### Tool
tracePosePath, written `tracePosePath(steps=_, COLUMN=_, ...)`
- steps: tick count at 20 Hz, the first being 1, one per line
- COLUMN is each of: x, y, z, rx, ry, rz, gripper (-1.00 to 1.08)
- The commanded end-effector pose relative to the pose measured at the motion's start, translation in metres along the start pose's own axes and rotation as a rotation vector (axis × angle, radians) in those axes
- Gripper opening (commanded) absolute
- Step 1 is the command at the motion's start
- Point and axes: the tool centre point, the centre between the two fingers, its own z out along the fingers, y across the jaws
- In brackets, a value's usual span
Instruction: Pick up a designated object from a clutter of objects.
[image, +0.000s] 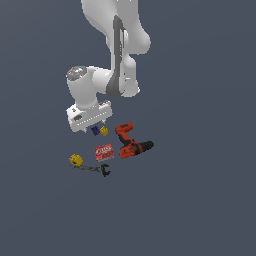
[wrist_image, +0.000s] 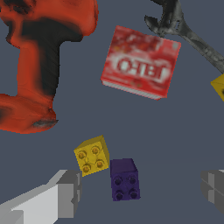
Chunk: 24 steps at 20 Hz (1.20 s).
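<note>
Hand (wrist_image: 140, 192): fingers (wrist_image: 65, 194) spread wide, nothing held; the purple block (wrist_image: 124, 179) sits on the surface (wrist_image: 183, 122) between them, nearer one finger, touching neither. In the exterior view the hand (image: 97, 125) hangs low, just over the block (image: 94, 130). Purple block: small, studded, dark, lying on the surface. Yellow block (wrist_image: 92, 155): same size, studded, just beside the purple one and set at an angle to it; whether the corners touch cannot be told; in the exterior view it lies on the purple block's right (image: 104, 131). Red box (wrist_image: 141, 62): flat, white lettering, lying well past the two blocks from the hand; in the exterior view (image: 104, 151) below them. Drill (wrist_image: 39, 61): orange-red with black parts, on its side, at the exterior view's right of the box (image: 130, 141). Wrench (wrist_image: 183, 33): dark grey, lying beyond the box; in the exterior view (image: 97, 170) just below it. Second yellow piece (image: 75, 159): at the wrench's left end in the exterior view, only its edge seen by the wrist camera (wrist_image: 219, 86).
</note>
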Motion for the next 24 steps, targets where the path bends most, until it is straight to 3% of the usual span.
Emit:
tracePosePath(steps=1, x=-0.011, y=-0.001, z=0.009, rx=-0.001, ry=-0.003, rz=-0.03, gripper=1.0)
tracePosePath(steps=10, x=-0.035, y=-0.004, z=0.025, rx=-0.002, ry=-0.01, rz=-0.089, gripper=1.0)
tracePosePath(steps=24, x=-0.038, y=-0.005, z=0.045, rx=-0.001, ry=-0.011, rz=-0.093, gripper=1.0)
